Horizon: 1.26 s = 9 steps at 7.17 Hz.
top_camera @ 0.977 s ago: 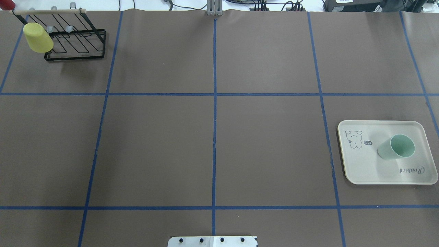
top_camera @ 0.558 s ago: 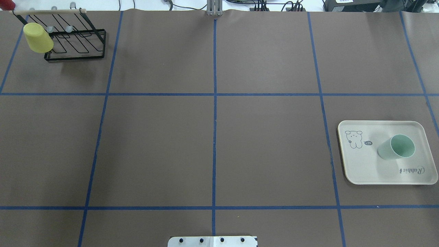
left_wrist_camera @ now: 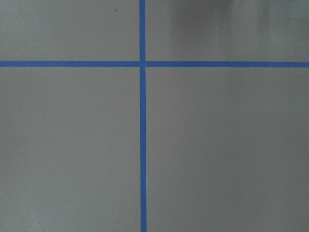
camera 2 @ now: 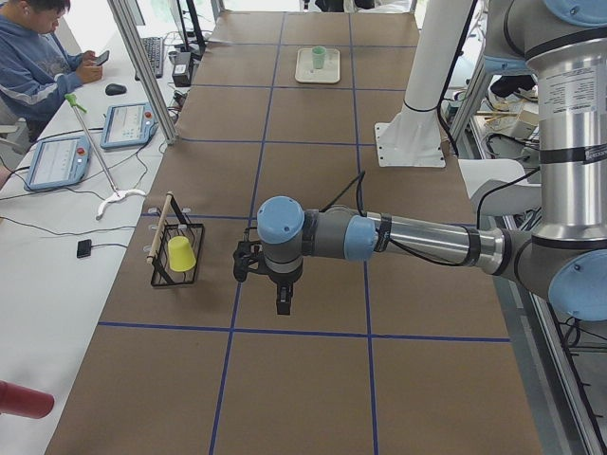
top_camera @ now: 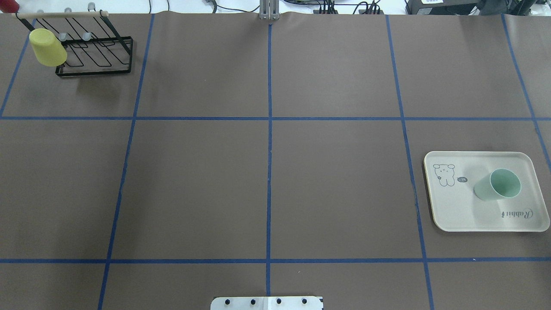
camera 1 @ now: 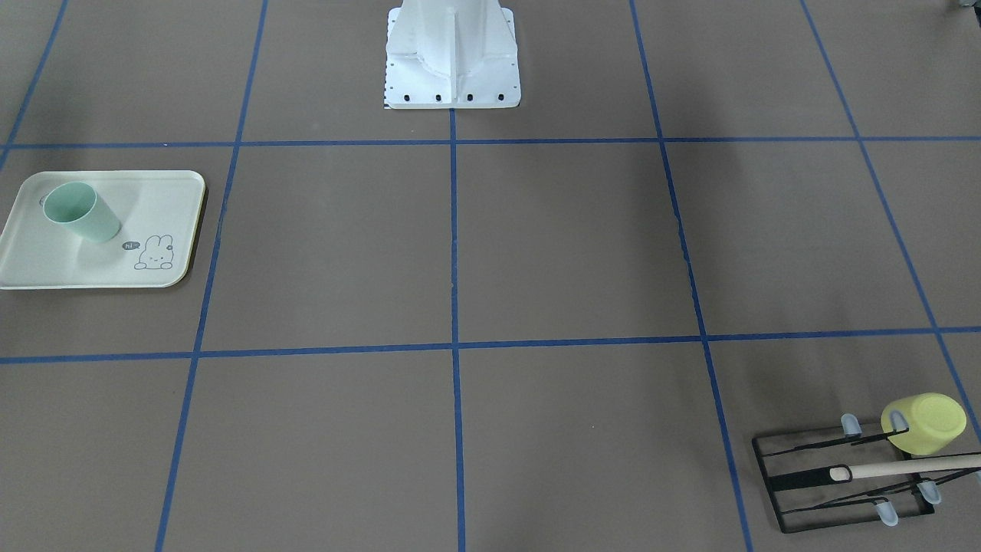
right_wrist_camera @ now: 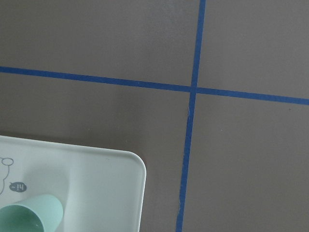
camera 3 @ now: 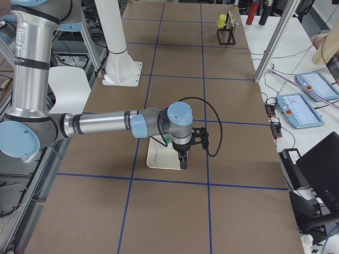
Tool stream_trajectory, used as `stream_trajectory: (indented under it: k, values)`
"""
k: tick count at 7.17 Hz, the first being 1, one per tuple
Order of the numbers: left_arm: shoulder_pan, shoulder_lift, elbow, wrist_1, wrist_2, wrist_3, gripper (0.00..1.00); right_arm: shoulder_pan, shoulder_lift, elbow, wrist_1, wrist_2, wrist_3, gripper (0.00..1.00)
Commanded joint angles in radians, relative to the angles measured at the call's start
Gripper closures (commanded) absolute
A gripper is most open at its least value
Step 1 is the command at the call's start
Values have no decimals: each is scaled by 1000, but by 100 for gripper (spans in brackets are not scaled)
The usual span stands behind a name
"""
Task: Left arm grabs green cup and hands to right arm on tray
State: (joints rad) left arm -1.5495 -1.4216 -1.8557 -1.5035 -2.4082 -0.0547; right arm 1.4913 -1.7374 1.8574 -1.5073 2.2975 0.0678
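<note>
The pale mint-green cup [top_camera: 497,184] stands mouth up on the cream tray [top_camera: 456,211] at the table's right side. Cup [camera 1: 80,212] and tray [camera 1: 46,264] also show at the left of the front-facing view. In the right wrist view the cup [right_wrist_camera: 31,217] sits on the tray's corner [right_wrist_camera: 96,179] at the lower left. The left gripper [camera 2: 283,303] shows only in the exterior left view, above bare table near the rack. The right gripper [camera 3: 183,161] shows only in the exterior right view, above the tray [camera 3: 159,159]. I cannot tell whether either is open or shut.
A black wire rack [top_camera: 99,56] stands at the far left corner with a yellow-green cup [top_camera: 47,47] hung on it. The robot's white base [camera 1: 452,54] is at the near edge. Blue tape lines grid the brown table. An operator [camera 2: 38,57] sits beside the table.
</note>
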Motion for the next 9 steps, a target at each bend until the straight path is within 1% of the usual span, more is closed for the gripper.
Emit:
stream_trajectory:
  k: [1, 2, 4, 5, 9]
  values:
    - [-1, 10, -4, 0, -3, -1, 0, -5, -11, -1, 1, 32, 0, 0]
    - [0, 4, 7, 2, -6, -5, 0, 0, -11, 2, 4, 42, 0, 0]
    - [-1, 7, -8, 2, -14, -5, 0, 6, -14, 0, 4, 36, 0, 0]
    - [0, 7, -37, 5, -14, -4, 0, 10, -14, -1, 4, 36, 0, 0]
    - [0, 9, -43, 5, -16, -4, 0, 12, -10, -1, 12, 42, 1, 0]
